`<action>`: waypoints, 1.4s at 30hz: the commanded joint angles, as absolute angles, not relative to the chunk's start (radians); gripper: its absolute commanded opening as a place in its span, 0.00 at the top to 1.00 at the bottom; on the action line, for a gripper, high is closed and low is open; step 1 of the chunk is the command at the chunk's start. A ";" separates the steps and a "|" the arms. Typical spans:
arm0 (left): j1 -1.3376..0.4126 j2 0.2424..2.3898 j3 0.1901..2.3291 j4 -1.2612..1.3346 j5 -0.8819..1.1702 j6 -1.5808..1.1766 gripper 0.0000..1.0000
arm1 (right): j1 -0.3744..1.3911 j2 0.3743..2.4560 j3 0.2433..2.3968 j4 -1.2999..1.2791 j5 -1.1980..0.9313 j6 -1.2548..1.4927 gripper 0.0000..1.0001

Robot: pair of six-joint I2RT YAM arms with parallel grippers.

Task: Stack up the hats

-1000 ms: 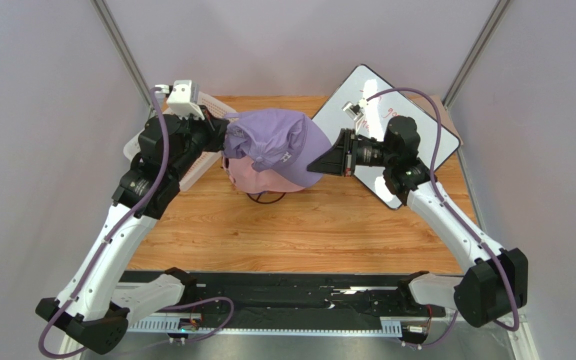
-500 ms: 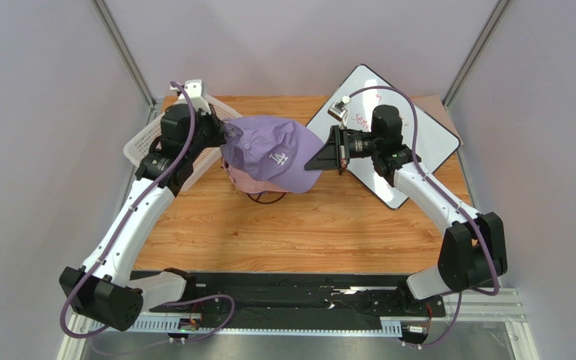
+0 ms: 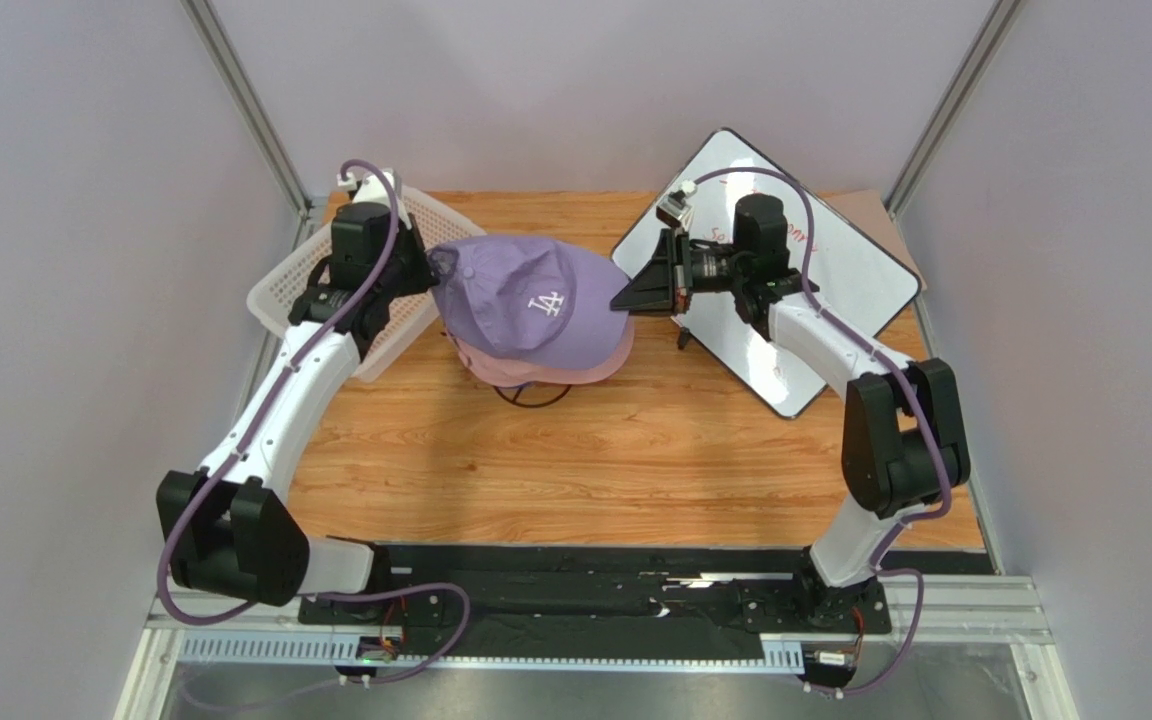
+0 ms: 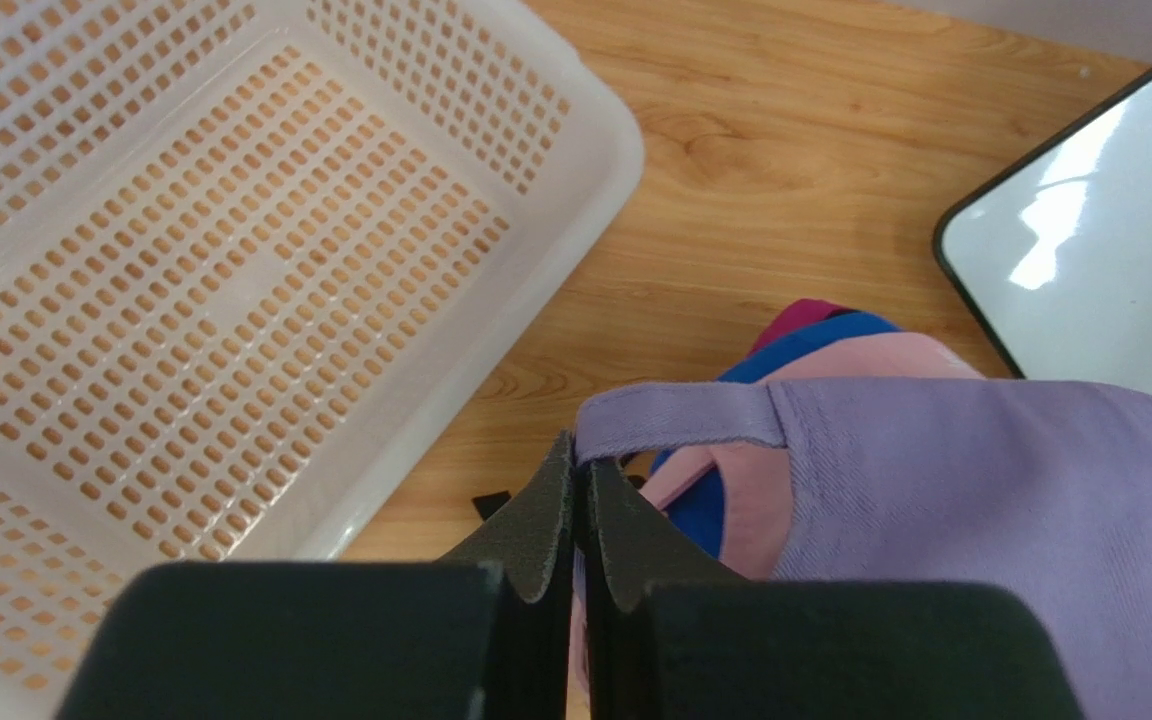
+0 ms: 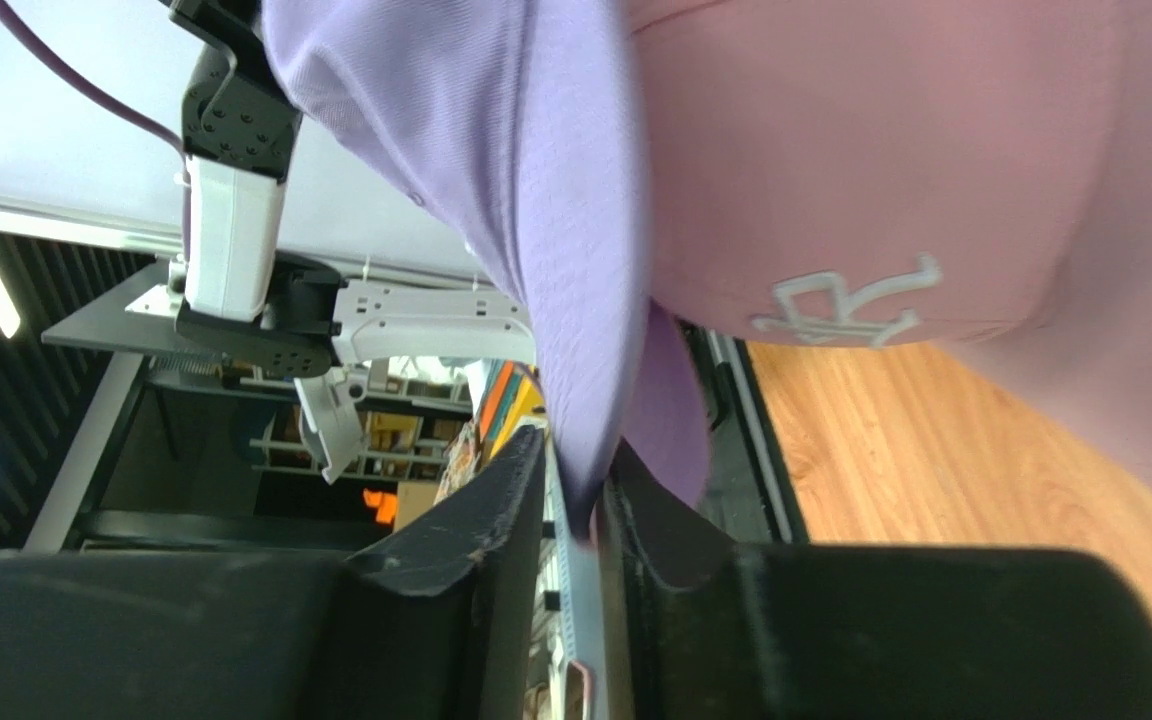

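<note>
Lavender fabric baseball cap (image 3: pixel 534 300) is held just above light pink cap (image 5: pixel 868 150) on the pile (royal blue cap (image 4: pixel 800 342) and magenta cap (image 4: pixel 815 312) peek out beneath). Left gripper (image 4: pixel 582 488) pinches its rear strap. Right gripper (image 5: pixel 575 488) brackets the brim, grip unclear. Likely left: lowering the cap and letting go.

White links (image 3: pixel 279 408), black joint housings (image 3: pixel 229 533), lavender cables (image 3: pixel 363 168); the left gripper (image 4: pixel 579 503) and right gripper (image 5: pixel 575 503) have black wedge-shaped fingers (image 4: pixel 530 528).
</note>
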State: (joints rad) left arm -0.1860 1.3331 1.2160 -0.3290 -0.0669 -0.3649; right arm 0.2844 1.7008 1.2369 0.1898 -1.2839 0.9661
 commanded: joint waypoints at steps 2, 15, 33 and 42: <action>-0.163 1.357 1.204 -0.282 -0.089 -0.374 1.00 | 0.242 1.744 1.290 0.329 -1.275 1.058 0.71; -0.163 1.385 1.207 -0.261 -0.041 -0.403 1.00 | 0.250 1.786 1.079 0.843 -1.194 1.374 0.58; -0.163 1.344 1.170 -0.255 -0.021 -0.413 1.00 | 0.340 1.675 0.979 0.583 -0.960 1.112 0.48; -0.163 1.313 1.154 -0.270 -0.028 -0.406 1.00 | 0.351 1.672 0.992 0.561 -0.963 1.112 1.00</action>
State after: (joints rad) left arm -0.1677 1.3678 1.1648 -0.2947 -0.0311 -0.4026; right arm 0.3462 1.6897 0.9623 0.5789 -0.9771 1.1450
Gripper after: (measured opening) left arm 0.006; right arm 0.059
